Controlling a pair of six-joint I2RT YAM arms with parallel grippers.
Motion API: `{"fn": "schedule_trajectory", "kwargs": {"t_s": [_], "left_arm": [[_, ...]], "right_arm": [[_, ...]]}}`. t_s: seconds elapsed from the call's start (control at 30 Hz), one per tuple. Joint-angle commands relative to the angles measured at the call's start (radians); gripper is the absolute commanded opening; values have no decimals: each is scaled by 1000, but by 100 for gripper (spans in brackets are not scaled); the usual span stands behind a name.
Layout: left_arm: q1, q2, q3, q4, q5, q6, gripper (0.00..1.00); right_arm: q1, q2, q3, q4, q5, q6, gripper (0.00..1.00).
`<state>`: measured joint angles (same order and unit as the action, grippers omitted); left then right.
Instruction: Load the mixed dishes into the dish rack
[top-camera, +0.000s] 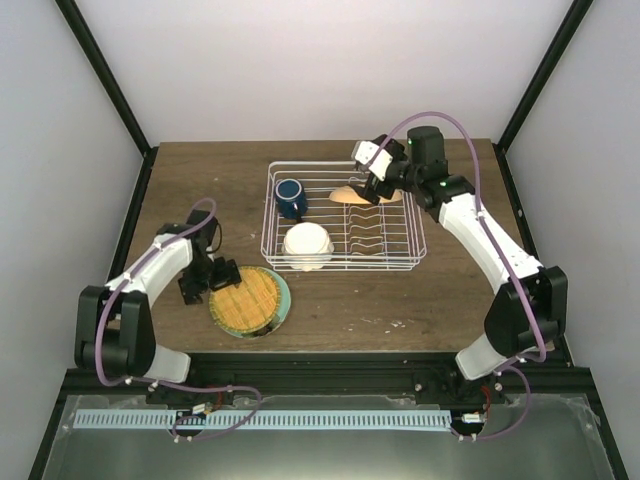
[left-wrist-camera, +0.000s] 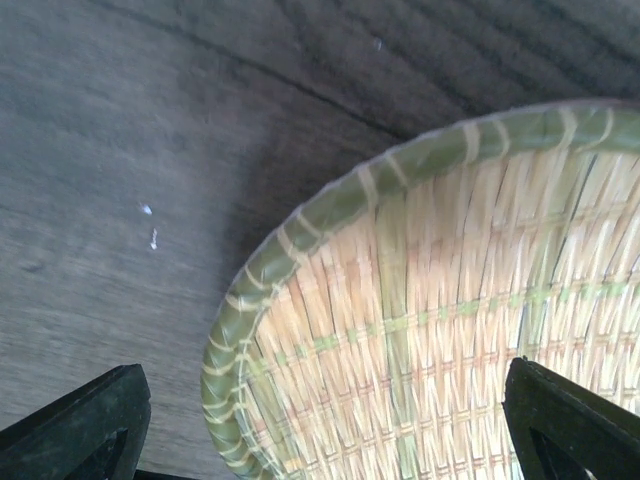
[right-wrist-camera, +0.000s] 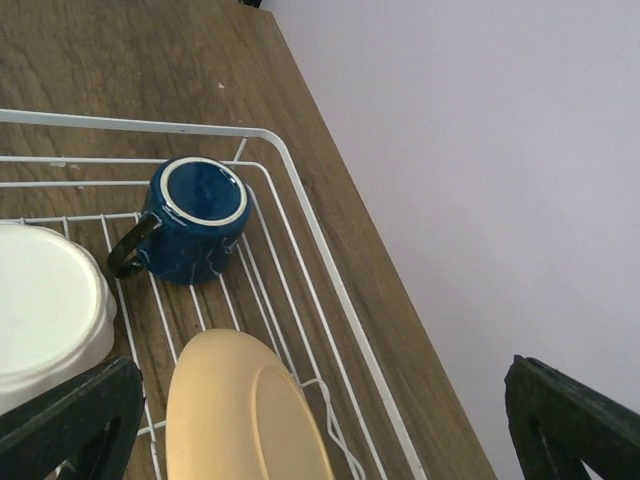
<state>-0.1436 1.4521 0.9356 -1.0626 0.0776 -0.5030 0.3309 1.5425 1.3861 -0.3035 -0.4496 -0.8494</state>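
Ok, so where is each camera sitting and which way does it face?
Top: above and behind the bases, looking down on the table; both arms show, left claw by the woven tray, right claw over the rack.
Left wrist: on the left arm, facing down at the tray's rim; its open fingertips in the bottom corners.
Right wrist: above the rack, facing the mug, white dish and orange plate; fingertips in the bottom corners.
Shared: top and right wrist both show the mug.

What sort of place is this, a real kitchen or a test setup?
Probably a lab test cell: a wood-grain table boxed in by plain white walls and black posts, with a wire dish rack staged on it.
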Motion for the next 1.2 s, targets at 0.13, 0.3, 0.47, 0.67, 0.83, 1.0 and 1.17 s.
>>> {"fn": "schedule_trajectory", "kwargs": {"t_s": [0.13,0.3,0.47,0.67,0.83,1.0,1.17], "left_arm": [[6,-151,-170,171,147,-111,93],[6,-216,-270,204,149,-148,89],[6,-278,-321,221,158,-185,87],[6,-329,-353,213,143,-219,78],[6,-358,-373,190,126,-239,61],[6,-360,-376,177,110,-243,54],[6,-361,-374,155,102,-247,42]], "right_arm": [[43,31,48,-1,-17,33,100],[67,32,38,-1,-15,31,100],[77,11,6,11,-16,22,100],[88,-13,-32,21,-14,8,100],[97,-18,-47,26,-6,1,100],[101,-15,-51,27,0,2,100],[109,-15,-60,23,22,-7,100]]}}
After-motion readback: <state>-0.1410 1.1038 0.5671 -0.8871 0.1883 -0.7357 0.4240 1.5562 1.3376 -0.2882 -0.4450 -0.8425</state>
